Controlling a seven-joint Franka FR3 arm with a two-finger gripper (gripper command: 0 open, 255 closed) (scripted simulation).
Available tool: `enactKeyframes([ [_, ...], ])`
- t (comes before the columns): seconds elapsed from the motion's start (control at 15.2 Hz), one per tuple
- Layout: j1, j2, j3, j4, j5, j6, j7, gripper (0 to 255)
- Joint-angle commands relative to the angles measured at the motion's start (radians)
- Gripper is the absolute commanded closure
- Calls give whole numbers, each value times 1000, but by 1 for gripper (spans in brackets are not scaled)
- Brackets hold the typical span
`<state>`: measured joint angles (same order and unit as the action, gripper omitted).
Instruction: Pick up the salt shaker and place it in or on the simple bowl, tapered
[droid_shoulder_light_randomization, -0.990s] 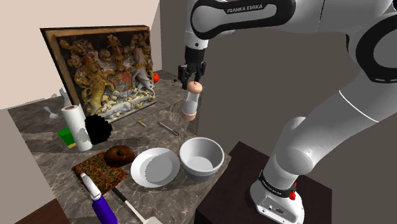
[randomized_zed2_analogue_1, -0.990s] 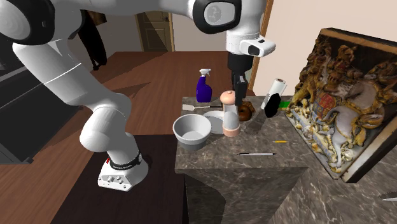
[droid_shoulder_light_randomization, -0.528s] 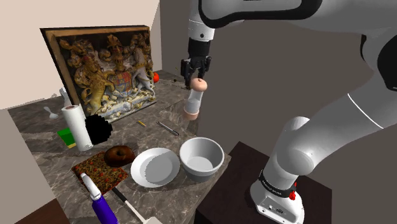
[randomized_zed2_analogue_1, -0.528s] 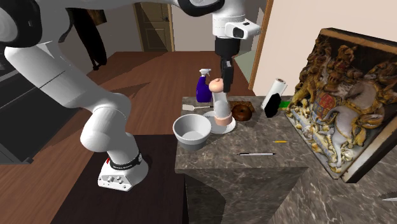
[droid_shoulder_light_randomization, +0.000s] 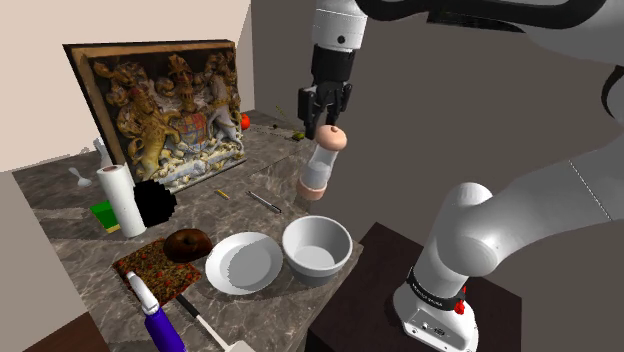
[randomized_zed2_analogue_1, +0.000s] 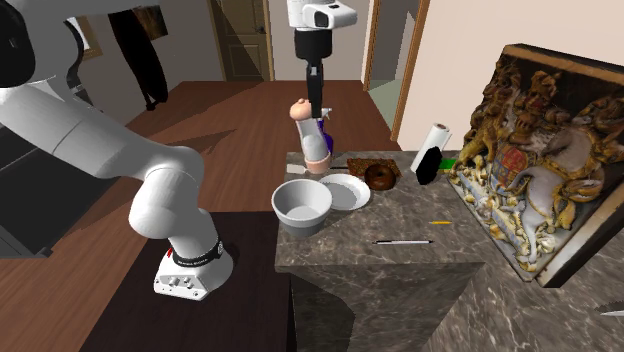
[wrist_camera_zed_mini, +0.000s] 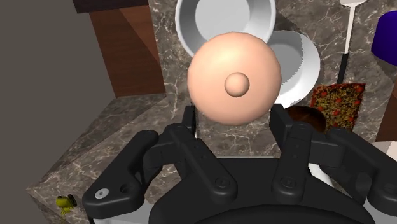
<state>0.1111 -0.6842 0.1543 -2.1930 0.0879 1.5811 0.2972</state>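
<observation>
Clasping tilted salt shaker (droid_shoulder_light_randomization: 322, 165) above bowl (droid_shoulder_light_randomization: 318, 270)

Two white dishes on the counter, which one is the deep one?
The bowl at the counter's corner by the stand: steep, tapered walls. The dish beside it, toward the doughnut, is shallow, nearly flat. The hand holds the salt shaker aloft.

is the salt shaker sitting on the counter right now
No, the salt shaker hangs in the air above the counter, clasped at its top by the end effector.
</observation>
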Motion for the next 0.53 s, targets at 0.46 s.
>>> enactKeyframes([
  [0.46,19,-70,31,-93,27,24,34,255],
])
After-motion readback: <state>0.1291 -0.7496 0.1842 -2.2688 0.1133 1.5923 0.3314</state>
